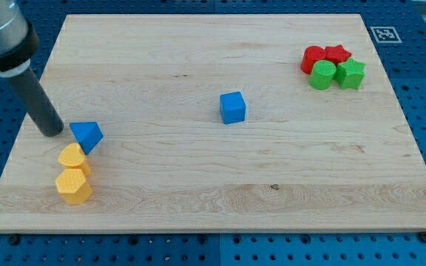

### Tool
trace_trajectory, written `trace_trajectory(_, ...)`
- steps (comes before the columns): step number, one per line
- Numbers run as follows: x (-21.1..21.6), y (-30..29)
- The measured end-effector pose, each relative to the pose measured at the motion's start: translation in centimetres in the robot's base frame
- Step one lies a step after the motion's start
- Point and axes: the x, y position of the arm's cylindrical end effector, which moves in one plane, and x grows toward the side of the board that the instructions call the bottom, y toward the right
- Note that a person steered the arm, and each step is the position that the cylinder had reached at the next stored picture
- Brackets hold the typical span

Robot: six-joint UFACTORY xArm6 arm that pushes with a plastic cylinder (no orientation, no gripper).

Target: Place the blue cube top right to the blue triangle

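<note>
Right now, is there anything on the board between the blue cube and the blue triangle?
No. In the camera view only bare wood lies between the blue cube and the blue triangle. My tip sits just left of the triangle.

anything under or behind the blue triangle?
Behind the blue triangle, toward the view's left, my tip sits close beside it. Two yellow blocks lie just below it. Its underside on the board is hidden.

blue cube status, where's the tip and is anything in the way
My tip sits just left of the blue triangle. Blue cube mid-board, far right of it, untouched. Path between them clear.
</note>
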Motion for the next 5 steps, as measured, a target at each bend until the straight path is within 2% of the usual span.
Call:
trace_trajectory(1,-3.1,1.2)
trace_trajectory(2,-5.3,7.5)
trace_trajectory(3,-3.3,16.4)
trace_trajectory(4,1.3,24.9)
trace_trajectory(5,2.7,33.2)
